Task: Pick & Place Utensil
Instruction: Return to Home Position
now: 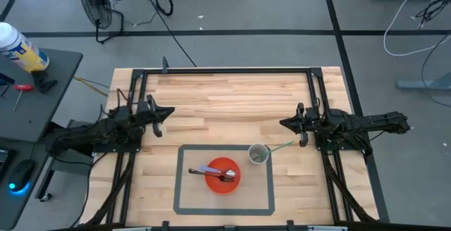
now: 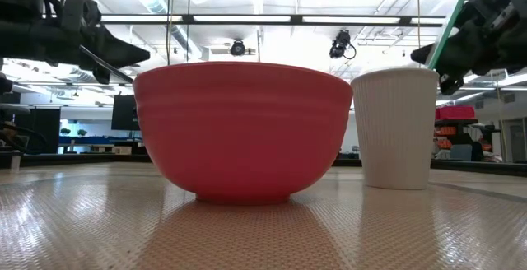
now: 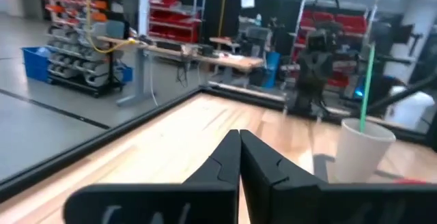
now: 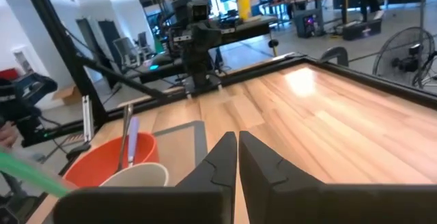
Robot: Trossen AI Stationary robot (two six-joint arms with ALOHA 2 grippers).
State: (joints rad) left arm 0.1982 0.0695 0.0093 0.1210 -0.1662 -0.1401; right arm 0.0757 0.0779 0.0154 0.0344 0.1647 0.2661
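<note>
The white cup stands just beside the orange bowl, inside the grey tape outline near the table's front edge. The green straw in it leans toward the right tool. That tool and the left tool hang over bare wood at opposite sides, each with fingers pressed together.

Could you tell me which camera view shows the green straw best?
The left wrist view: the thin green plastic straw shows along its full exposed length, standing in the white ribbed cup. The high view shows it from above, leaning over the rim; the low view crops its top; the right wrist view, only a short stretch.
</note>
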